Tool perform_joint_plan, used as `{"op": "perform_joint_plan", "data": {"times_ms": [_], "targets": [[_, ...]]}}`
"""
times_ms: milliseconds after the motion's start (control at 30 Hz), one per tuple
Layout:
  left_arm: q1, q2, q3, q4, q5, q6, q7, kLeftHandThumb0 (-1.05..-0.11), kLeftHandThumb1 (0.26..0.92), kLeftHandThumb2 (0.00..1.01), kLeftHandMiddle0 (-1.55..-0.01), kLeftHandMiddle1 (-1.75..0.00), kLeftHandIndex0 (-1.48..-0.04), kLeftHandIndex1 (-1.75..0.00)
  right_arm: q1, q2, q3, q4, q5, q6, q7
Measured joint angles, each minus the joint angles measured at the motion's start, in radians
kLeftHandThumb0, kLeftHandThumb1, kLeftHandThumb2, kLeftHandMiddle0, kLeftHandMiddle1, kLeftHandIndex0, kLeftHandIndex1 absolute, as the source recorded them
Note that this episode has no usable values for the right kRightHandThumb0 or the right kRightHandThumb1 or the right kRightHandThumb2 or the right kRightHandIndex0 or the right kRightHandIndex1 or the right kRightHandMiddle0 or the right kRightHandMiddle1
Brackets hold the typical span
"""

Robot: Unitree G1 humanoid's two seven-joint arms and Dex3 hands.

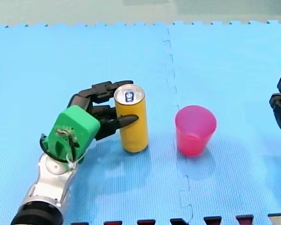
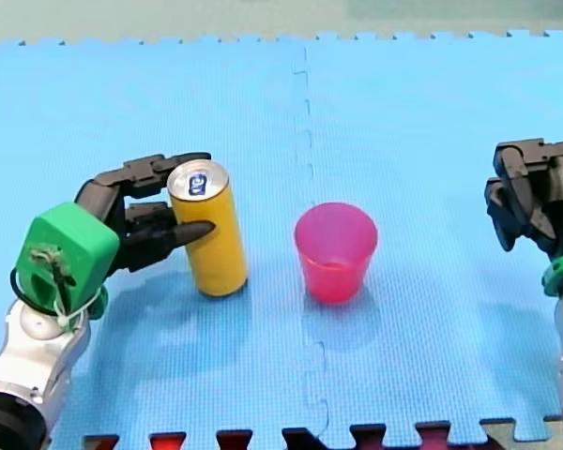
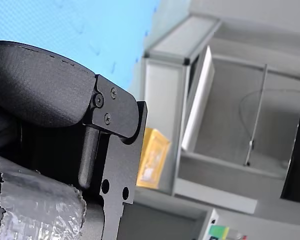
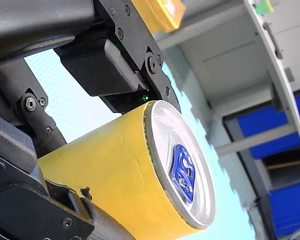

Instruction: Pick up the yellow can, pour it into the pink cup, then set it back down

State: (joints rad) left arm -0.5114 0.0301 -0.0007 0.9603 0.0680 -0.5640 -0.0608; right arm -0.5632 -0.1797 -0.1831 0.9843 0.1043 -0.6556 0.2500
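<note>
The yellow can [image 1: 133, 123] stands on the blue mat, left of centre, its silver top with a blue tab facing up. My left hand [image 1: 127, 102] is shut on it: the thumb crosses its front and the other fingers [image 1: 103, 89] reach round behind its rim. The second wrist view shows the same yellow can [image 4: 115, 170] held between black fingers [image 4: 105, 65]. The pink cup [image 1: 195, 130] stands upright to the right of the can, about a can's width away. My right hand [image 2: 525, 199] hangs at the far right edge, holding nothing.
The blue foam mat [image 1: 225, 61] has a jigsaw seam [image 1: 171, 61] running front to back between can and cup. Its toothed front edge [image 2: 357, 436] lies near me and its back edge [image 1: 131, 24] far off.
</note>
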Motion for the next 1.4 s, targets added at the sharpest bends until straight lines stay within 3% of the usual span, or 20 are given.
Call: {"op": "perform_joint_plan", "data": {"times_ms": [400,900,1400], "targets": [[0.0,0.0,0.009,0.016,-0.01,-0.014,-0.018,-0.426,0.749,0.0,-1.36,-0.02,-1.26,-0.01,0.006,0.003,0.007,-0.017,-0.004,0.009,-0.017],[-0.025,-0.001,0.016,0.034,-0.01,-0.015,-0.008,-0.425,0.751,0.0,-1.37,-0.01,-1.26,0.0,0.0,0.001,0.009,0.008,-0.017,0.005,-0.035],[-0.042,-0.003,0.036,0.036,-0.027,-0.022,-0.011,-0.422,0.746,0.0,-1.38,-0.01,-1.26,0.0,-0.001,0.001,0.012,0.013,-0.031,0.005,-0.055]]}}
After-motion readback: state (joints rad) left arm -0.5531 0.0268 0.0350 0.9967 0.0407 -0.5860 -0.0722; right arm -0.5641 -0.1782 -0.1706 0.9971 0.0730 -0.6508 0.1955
